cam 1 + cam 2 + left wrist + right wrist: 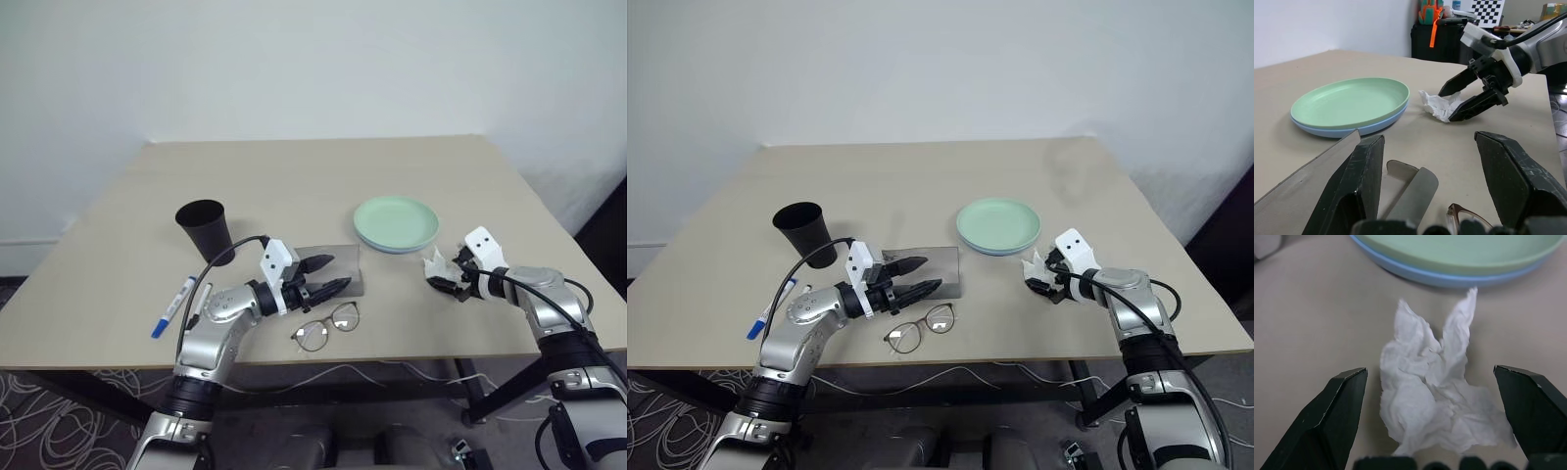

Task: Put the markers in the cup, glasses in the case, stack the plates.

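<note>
Two plates sit stacked on the table [294,176], the mint green plate [396,221] on the light blue plate [1347,131]. The right gripper [1436,423] hangs with fingers spread wide either side of a crumpled white paper scrap [1435,396] just beside them. The left gripper [331,274] hovers open over the grey case [345,257], the glasses [326,327] lying nearby; two markers rest near the black cup [206,229]

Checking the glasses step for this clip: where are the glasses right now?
The glasses lie open on the table near its front edge, just in front of the grey case and under the left gripper, not in the case.
</note>
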Tool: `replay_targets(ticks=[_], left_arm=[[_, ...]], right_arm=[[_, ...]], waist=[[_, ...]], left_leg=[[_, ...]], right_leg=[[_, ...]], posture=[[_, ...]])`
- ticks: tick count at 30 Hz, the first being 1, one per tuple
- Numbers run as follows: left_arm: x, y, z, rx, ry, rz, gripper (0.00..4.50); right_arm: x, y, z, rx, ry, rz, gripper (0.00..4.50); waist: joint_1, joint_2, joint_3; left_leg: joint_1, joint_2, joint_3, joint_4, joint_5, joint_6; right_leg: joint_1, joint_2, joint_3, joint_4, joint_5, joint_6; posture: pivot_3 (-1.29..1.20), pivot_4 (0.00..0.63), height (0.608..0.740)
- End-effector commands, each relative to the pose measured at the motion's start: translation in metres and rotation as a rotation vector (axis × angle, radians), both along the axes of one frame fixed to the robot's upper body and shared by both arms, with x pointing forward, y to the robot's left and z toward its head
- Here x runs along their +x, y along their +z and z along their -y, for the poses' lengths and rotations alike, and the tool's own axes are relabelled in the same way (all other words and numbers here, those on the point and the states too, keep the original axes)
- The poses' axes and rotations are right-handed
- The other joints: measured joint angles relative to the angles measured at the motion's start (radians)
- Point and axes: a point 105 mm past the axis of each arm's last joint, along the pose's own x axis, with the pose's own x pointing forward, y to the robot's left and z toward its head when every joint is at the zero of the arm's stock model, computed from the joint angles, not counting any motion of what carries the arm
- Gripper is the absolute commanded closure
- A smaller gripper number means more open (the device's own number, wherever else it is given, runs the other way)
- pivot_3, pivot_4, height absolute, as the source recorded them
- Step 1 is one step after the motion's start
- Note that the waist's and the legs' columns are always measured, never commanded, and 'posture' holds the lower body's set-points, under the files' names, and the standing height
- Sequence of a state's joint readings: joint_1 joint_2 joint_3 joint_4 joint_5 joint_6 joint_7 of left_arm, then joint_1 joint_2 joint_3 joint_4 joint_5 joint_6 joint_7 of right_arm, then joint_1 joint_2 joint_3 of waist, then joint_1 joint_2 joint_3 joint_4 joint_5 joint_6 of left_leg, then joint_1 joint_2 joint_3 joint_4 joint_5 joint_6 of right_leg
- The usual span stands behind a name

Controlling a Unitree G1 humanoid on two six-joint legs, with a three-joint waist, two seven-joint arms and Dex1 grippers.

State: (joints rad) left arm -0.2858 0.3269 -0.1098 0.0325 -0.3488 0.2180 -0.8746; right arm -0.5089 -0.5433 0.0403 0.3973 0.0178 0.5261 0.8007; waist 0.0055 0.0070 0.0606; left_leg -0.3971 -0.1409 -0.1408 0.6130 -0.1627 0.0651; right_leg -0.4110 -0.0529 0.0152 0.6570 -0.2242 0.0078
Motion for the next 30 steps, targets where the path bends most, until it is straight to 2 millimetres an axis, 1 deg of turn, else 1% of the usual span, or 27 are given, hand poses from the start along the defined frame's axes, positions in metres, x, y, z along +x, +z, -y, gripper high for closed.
replay_targets(ticks=[1,3,4,8,9,11,14,15,16,20,23,24,27,30], left_arm=[[0.002,0.015,0.003,-0.005,-0.011,0.063,1.4],[0.002,0.015,0.002,-0.004,-0.008,0.063,1.4],[0.002,0.015,0.002,-0.004,-0.007,0.063,1.4],[0.001,0.014,0.001,-0.004,-0.004,0.064,1.4],[0.001,0.014,0.001,-0.004,-0.003,0.064,1.4],[0.001,0.014,0.001,-0.004,-0.002,0.063,1.4],[0.001,0.014,0.001,-0.004,-0.002,0.063,1.4],[0.001,0.014,0.001,-0.003,-0.002,0.063,1.4],[0.001,0.014,0.0,-0.003,-0.001,0.063,1.4],[0.003,0.014,-0.002,0.003,0.013,0.07,1.4],[0.015,0.013,-0.009,0.035,0.088,0.108,1.4],[0.019,0.013,-0.012,0.042,0.109,0.119,1.4],[0.028,0.014,-0.018,0.056,0.157,0.145,1.4],[0.035,0.014,-0.022,0.067,0.189,0.159,1.4]], right_arm=[[0.008,0.015,-0.005,0.003,0.009,0.04,0.19],[0.009,0.014,-0.006,-0.002,0.013,0.041,0.63],[0.01,0.015,-0.006,-0.002,0.014,0.042,0.93],[0.011,0.015,-0.007,-0.003,0.019,0.045,2.3],[0.011,0.015,-0.007,-0.004,0.02,0.046,2.58],[0.011,0.016,-0.008,-0.005,0.027,0.05,3.35],[0.012,0.02,-0.009,-0.011,0.031,0.065,4.36],[0.014,0.023,-0.008,-0.022,0.034,0.086,4.48],[0.016,0.031,-0.01,-0.022,0.048,0.117,4.48],[0.02,0.053,-0.017,-0.013,0.103,0.194,4.48],[0.034,0.078,-0.024,-0.014,0.117,0.282,4.48],[0.039,0.083,-0.026,-0.012,0.119,0.3,4.48],[0.053,0.089,-0.036,-0.008,0.127,0.326,4.48],[0.07,0.088,-0.05,-0.013,0.13,0.339,4.48]], waist=[[0.0,0.0,0.0],[0.0,0.0,0.0],[0.0,0.0,0.0],[0.0,0.0,0.0],[0.0,0.0,0.0],[0.0,0.0,0.0],[0.0,0.0,0.0],[0.0,0.0,0.0],[0.0,0.0,0.0],[0.0,0.0,0.0],[-0.004,0.0,0.001],[-0.005,0.0,0.001],[-0.004,-0.001,0.0],[-0.004,-0.001,0.0]], left_leg=[[0.0,0.0,0.0,0.0,0.0,0.0],[0.0,0.0,0.0,0.0,0.0,0.0],[0.0,0.0,0.0,0.0,0.0,0.0],[0.0,0.0,0.0,0.0,0.0,0.0],[0.0,0.0,0.0,0.0,0.0,0.0],[0.0,0.0,0.0,0.0,0.0,0.0],[0.0,0.0,0.0,0.0,0.0,0.0],[-0.001,0.0,0.0,0.0,0.0,0.0],[-0.001,0.0,0.0,0.0,0.0,0.0],[-0.001,0.0,0.0,0.0,0.0,0.0],[-0.001,0.0,0.0,0.0,0.0,0.0],[-0.001,0.0,0.0,0.0,0.0,0.0],[0.0,0.0,-0.001,0.0,0.0,0.0],[0.0,0.0,-0.002,0.0,0.0,0.0]], right_leg=[[0.0,0.0,0.0,0.0,0.0,0.0],[0.0,0.0,0.0,0.0,0.0,0.0],[0.0,0.0,0.0,0.0,0.0,0.0],[0.0,0.0,-0.001,0.0,0.0,0.0],[0.0,0.0,-0.001,0.0,0.0,0.0],[0.0,0.0,-0.001,0.0,0.0,0.0],[0.0,0.0,-0.001,-0.001,0.0,0.001],[0.0,0.0,-0.001,-0.001,0.0,0.001],[0.0,0.0,-0.001,-0.001,0.0,0.001],[0.0,0.0,-0.001,-0.001,0.0,0.001],[0.0,0.0,-0.001,-0.001,0.0,0.001],[0.0,0.0,-0.001,-0.001,0.0,0.001],[0.0,0.0,-0.002,0.0,0.0,0.001],[0.001,0.0,-0.003,-0.001,0.0,0.001]], posture=[[0.0,0.0,0.738],[0.0,0.0,0.738],[0.0,0.0,0.738],[0.0,0.0,0.738],[0.0,0.0,0.738],[0.0,0.0,0.738],[0.0,0.0,0.738],[0.0,0.0,0.738],[0.0,0.0,0.738],[0.0,0.0,0.738],[0.0,0.0,0.738],[0.0,0.0,0.738],[0.0,0.0,0.738],[0.0,0.0,0.738]])
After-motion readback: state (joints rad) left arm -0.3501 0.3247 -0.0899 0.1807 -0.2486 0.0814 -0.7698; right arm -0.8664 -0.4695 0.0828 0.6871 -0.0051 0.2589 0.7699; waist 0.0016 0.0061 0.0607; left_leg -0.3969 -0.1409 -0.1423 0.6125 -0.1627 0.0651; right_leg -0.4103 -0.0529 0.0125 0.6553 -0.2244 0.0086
